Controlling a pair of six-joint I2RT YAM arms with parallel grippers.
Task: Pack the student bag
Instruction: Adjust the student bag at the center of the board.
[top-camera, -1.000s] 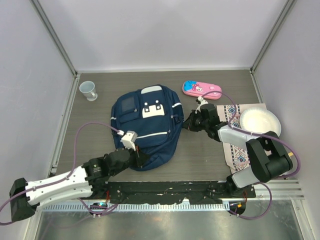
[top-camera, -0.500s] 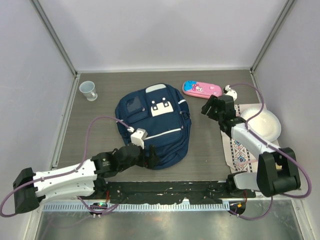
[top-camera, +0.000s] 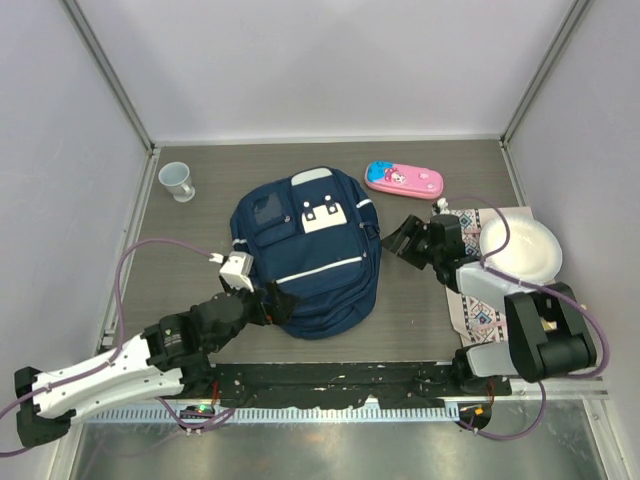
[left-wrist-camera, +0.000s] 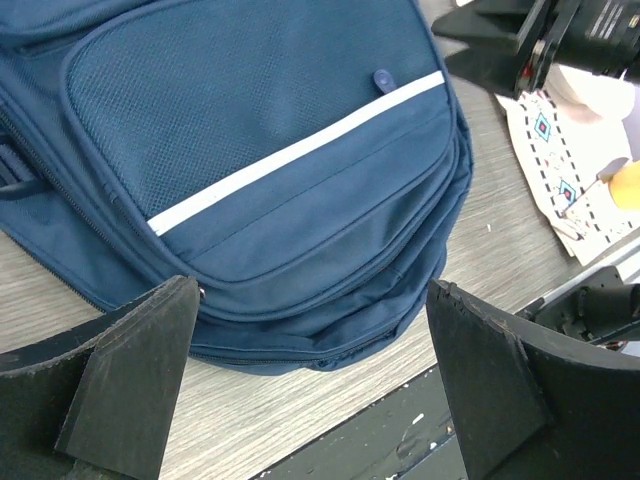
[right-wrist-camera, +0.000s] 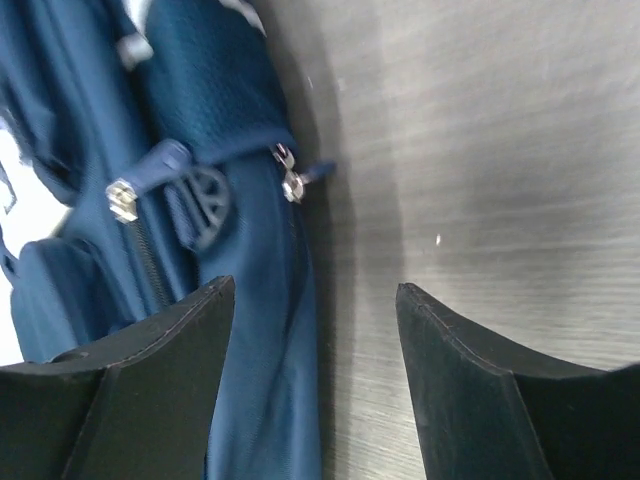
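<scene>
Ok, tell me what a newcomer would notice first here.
The navy student bag lies flat mid-table, the biggest thing in view. The left end effector at its near-left edge and the right end effector by its right side both stand open, holding nothing. A bright pink pencil case lies beyond the bag, toward the far right.

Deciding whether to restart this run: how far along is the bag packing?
Done: nothing visibly packed. The pink pencil case, cup and bowl sit outside the student bag. In hand: nothing; left gripper and right gripper are open, flanking the bag. Left: open it, load items.
</scene>
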